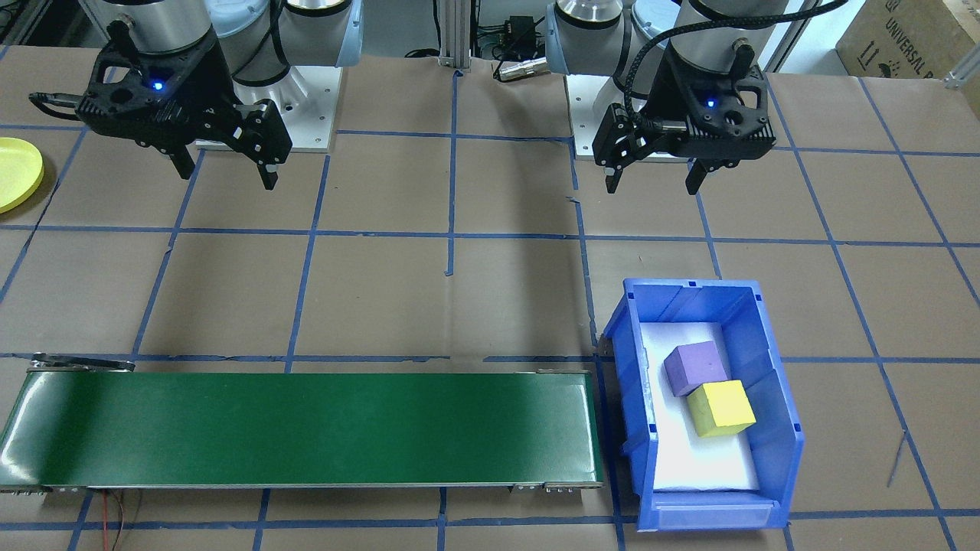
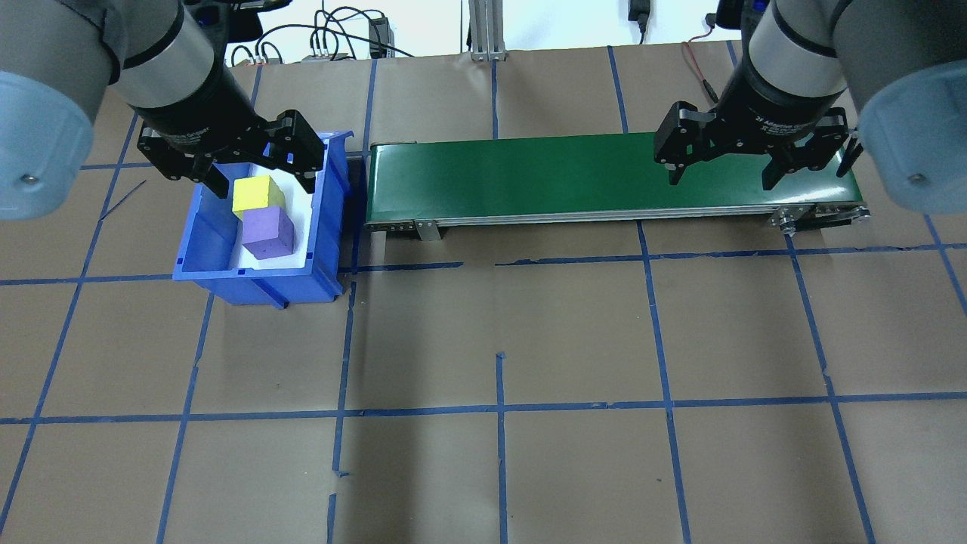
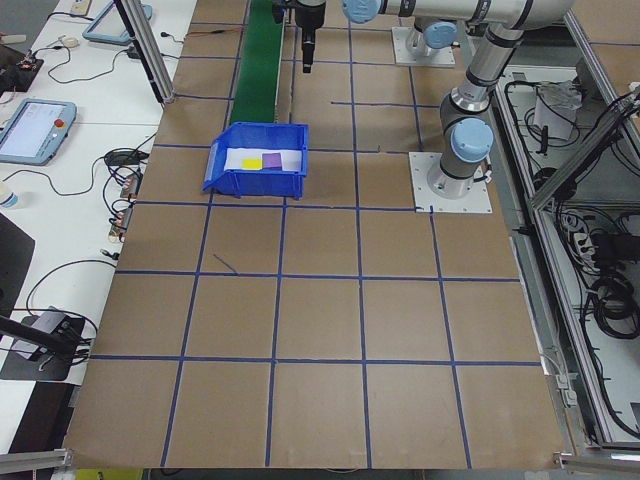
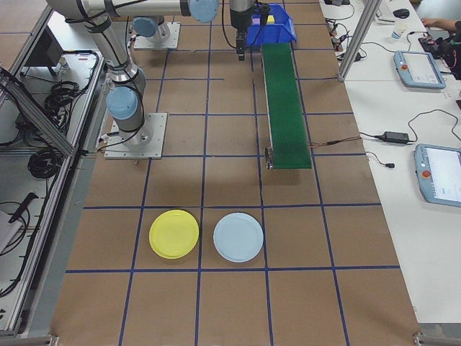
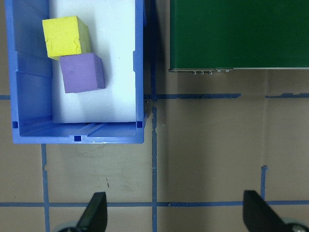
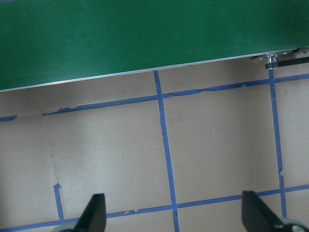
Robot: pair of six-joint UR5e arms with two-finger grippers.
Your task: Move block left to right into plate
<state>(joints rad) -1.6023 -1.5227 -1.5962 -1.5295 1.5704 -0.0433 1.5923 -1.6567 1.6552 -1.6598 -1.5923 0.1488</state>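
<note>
A yellow block (image 1: 720, 408) and a purple block (image 1: 695, 367) are seen touching inside the blue bin (image 1: 775, 383), the yellow plate (image 4: 173, 233) is set well apart, and both the left gripper (image 1: 657, 180) and right gripper (image 1: 227, 173) are held apart, empty.

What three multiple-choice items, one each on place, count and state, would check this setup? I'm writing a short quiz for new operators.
1. Where are the cubes?
A. On the green conveyor
B. In the blue bin
C. On the yellow plate

2. How many cubes are there?
A. One
B. Two
C. Three

3. How do both grippers stand?
A. Open and holding nothing
B. Each shut on a cube
C. Resting on the belt

Key: 1 B, the yellow cube and the purple cube lie touching inside the blue bin, beside the bare green conveyor, far from the yellow plate. 2 B, only those two show. 3 A, the left gripper and the right gripper hang above the table with fingers spread and nothing between them.
</note>
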